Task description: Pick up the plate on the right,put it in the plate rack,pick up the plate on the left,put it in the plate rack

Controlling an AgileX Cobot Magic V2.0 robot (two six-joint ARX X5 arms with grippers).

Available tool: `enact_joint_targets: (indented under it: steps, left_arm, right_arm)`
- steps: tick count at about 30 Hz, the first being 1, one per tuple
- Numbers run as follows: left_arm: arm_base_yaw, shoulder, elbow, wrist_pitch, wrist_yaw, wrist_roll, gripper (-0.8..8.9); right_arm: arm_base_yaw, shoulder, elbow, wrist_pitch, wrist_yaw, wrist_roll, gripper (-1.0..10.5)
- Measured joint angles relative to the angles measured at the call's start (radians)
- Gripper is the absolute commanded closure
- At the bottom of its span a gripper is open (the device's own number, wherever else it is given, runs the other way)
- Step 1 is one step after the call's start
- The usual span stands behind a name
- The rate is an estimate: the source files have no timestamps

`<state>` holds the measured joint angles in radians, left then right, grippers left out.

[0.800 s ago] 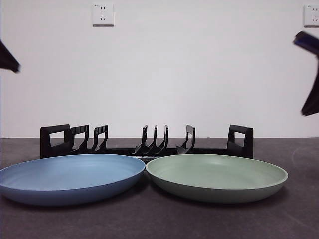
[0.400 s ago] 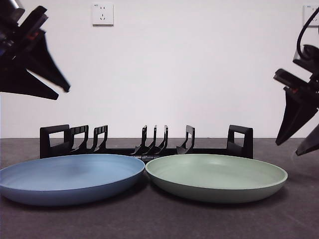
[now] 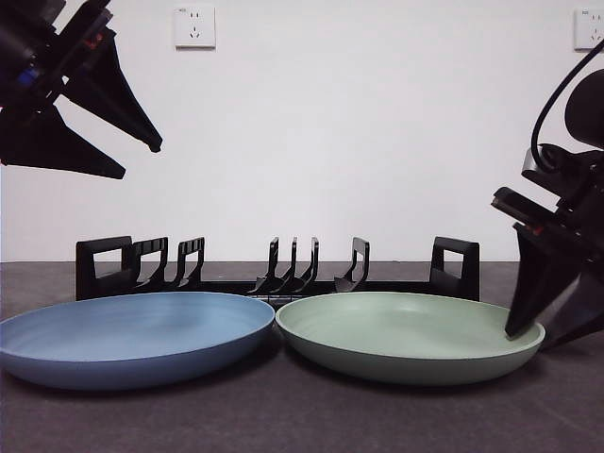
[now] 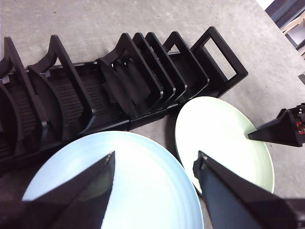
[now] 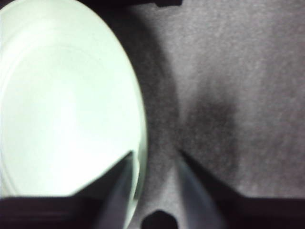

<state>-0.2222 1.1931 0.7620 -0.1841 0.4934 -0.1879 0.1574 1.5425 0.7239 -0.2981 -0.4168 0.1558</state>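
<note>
Right hand (image 3: 540,335) is open and straddles the outer rim of the green plate (image 3: 406,330), one jaw inside, one outside. This plate lies flat on the table (image 3: 302,415), just before the plate rack (image 3: 274,274), whose long axis runs left-right. Left hand (image 3: 137,160) hovers open above the blue plate (image 3: 132,330).

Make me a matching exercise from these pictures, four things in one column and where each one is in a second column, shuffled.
1. blue plate
2. green plate
3. plate rack
4. right pincer

A. behind both plates
B. flat on the table, under the raised left pincer
C. straddling a plate's outer rim, jaws open
D. flat on the table, an open pincer at its rim

Pairs: 1-B, 2-D, 3-A, 4-C
</note>
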Motion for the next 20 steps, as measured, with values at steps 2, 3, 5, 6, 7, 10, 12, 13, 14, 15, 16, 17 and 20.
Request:
enact_joint_targets:
  steps: [2, 3, 5, 6, 7, 10, 12, 13, 14, 15, 16, 17, 20]
  left_arm:
    - [-0.004, 0.000, 0.000, 0.000, 0.001, 0.001, 5.31]
    - [-0.011, 0.000, 0.001, 0.000, 0.006, 0.007, 5.31]
    - [-0.039, 0.000, 0.008, -0.001, 0.020, 0.042, 5.31]
    - [-0.055, 0.000, 0.014, 0.000, 0.024, 0.063, 5.30]
    - [-0.072, 0.000, 0.021, -0.001, 0.024, 0.082, 5.30]
    - [-0.135, 0.000, 0.061, -0.005, 0.024, 0.152, 5.30]
    - [-0.183, 0.000, 0.098, -0.016, 0.021, 0.206, 5.30]
    - [-0.205, 0.000, 0.114, -0.025, 0.012, 0.230, 5.30]
    - [-0.234, 0.000, 0.132, -0.040, -0.009, 0.257, 5.30]
    - [-0.265, 0.000, 0.150, -0.053, -0.031, 0.287, 5.30]
    - [-0.294, 0.000, 0.165, -0.064, -0.051, 0.314, 5.30]
    - [-0.329, 0.000, 0.181, -0.079, -0.074, 0.348, 5.30]
    - [-0.440, 0.000, 0.224, -0.129, -0.166, 0.451, 5.30]
  right_arm:
    - [0.001, 0.002, 0.000, 0.001, -0.002, 0.000, 9.6]
    - [0.002, 0.001, 0.000, 0.003, -0.003, 0.007, 9.6]
    - [0.002, -0.016, 0.001, 0.000, -0.002, 0.022, 9.6]
    - [0.002, -0.028, 0.001, -0.004, 0.002, 0.024, 9.6]
    - [0.002, -0.040, 0.001, -0.007, 0.005, 0.026, 9.6]
    - [0.002, -0.096, 0.001, -0.018, 0.008, 0.042, 9.6]
    - [0.002, -0.147, 0.001, -0.028, 0.009, 0.048, 9.6]
    - [0.002, -0.169, 0.001, -0.031, 0.009, 0.050, 9.6]
    - [0.002, -0.195, 0.001, -0.033, 0.009, 0.054, 9.6]
    - [0.002, -0.218, 0.002, -0.037, 0.008, 0.059, 9.6]
    - [0.002, -0.235, 0.004, -0.042, 0.008, 0.063, 9.6]
    - [0.002, -0.249, 0.012, -0.051, 0.008, 0.066, 9.6]
    - [0.002, -0.258, 0.065, -0.102, 0.009, 0.073, 9.6]
